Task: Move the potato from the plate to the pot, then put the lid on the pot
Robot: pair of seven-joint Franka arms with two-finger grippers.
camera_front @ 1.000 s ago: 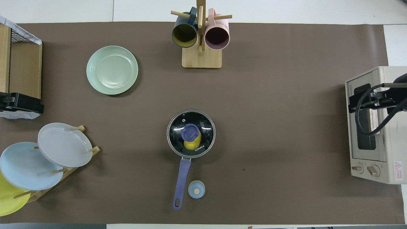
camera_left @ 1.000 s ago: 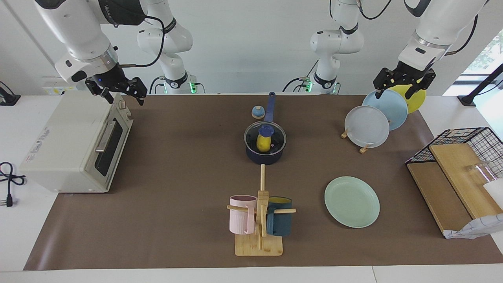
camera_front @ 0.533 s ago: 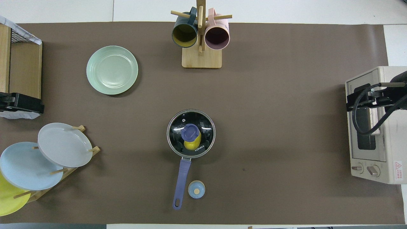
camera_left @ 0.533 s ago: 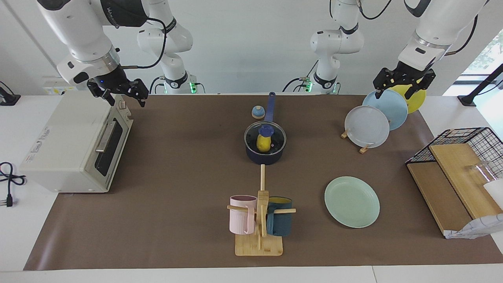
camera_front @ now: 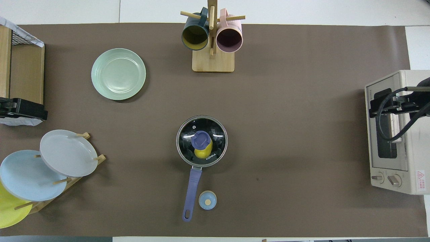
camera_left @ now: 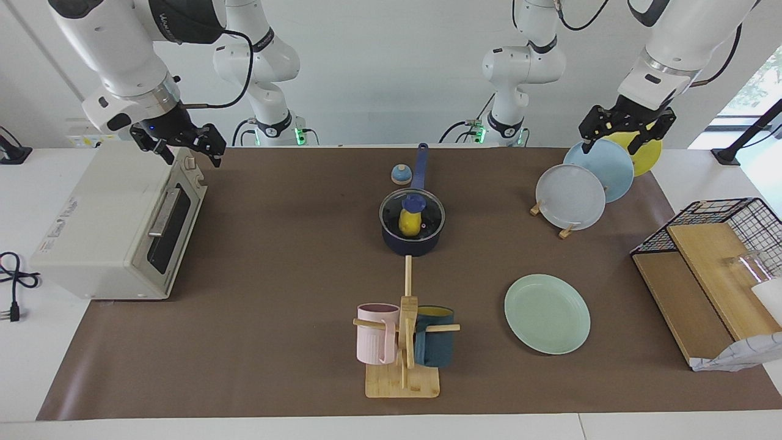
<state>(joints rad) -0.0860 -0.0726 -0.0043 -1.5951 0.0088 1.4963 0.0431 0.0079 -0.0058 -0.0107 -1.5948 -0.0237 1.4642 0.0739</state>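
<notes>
We judge the task done, so no coming move turns on reach. On the table (camera_left: 293, 342), one pot (camera_left: 410, 243) is our landmark, handle toward the robots: one lid (camera_left: 427, 211) covers it, one potato (camera_left: 409, 223) sits inside, one bare plate (camera_left: 547, 313) lies well apart. The right hand (camera_left: 181, 146), spread and empty, hangs toward the right arm's end, the left hand (camera_left: 623, 129) likewise toward the left arm's; neither is clearly nearer.

Four plates (camera_left: 547, 313); two mugs (camera_left: 377, 333)
</notes>
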